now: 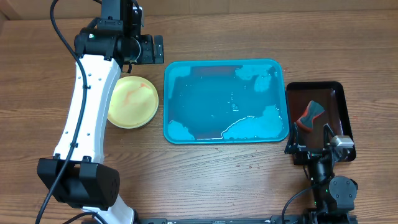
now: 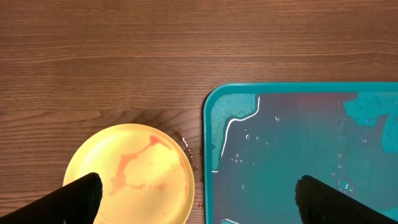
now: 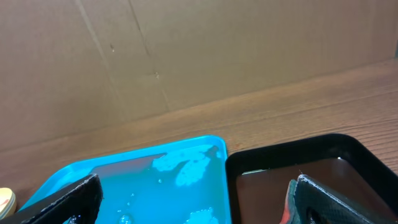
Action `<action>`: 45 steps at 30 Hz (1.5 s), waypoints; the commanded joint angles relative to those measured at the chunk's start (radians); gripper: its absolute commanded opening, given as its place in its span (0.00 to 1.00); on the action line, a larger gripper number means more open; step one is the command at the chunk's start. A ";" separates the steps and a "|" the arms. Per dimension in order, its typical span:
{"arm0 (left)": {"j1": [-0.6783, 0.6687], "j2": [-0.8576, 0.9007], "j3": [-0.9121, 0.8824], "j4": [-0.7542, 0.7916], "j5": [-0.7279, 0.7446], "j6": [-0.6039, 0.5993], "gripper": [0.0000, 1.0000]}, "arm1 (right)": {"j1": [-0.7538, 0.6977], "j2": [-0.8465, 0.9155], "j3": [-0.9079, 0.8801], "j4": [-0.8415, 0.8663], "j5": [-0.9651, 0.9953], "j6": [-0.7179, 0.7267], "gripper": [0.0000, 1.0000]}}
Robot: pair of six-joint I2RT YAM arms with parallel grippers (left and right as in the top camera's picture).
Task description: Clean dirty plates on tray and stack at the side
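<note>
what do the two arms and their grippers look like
Left arm: a long white shell dotted with small dark holes, black joint housings, and black cables looping beside it. Right arm: black housings, a black cable and a small silver block. Left gripper and right gripper: plain matte black with wedge-shaped fingers.

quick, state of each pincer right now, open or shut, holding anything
left pincer: open, holding nothing
right pincer: open, holding nothing

The plate (image 1: pixel 132 101) lies just left of the tray (image 1: pixel 205 99) (not touching); a smaller tray (image 1: pixel 334 98) sits right.
</note>
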 commanded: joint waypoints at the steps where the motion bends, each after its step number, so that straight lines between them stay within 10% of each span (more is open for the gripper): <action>1: -0.002 0.004 0.012 0.001 -0.004 0.009 1.00 | 0.007 -0.012 -0.011 0.006 0.013 -0.008 1.00; 28: -0.002 -0.018 0.012 -0.005 -0.005 0.013 0.99 | 0.007 -0.012 -0.011 0.006 0.013 -0.008 1.00; 45: 0.127 -0.726 -0.481 0.369 -0.095 0.066 1.00 | 0.007 -0.012 -0.011 0.006 0.013 -0.008 1.00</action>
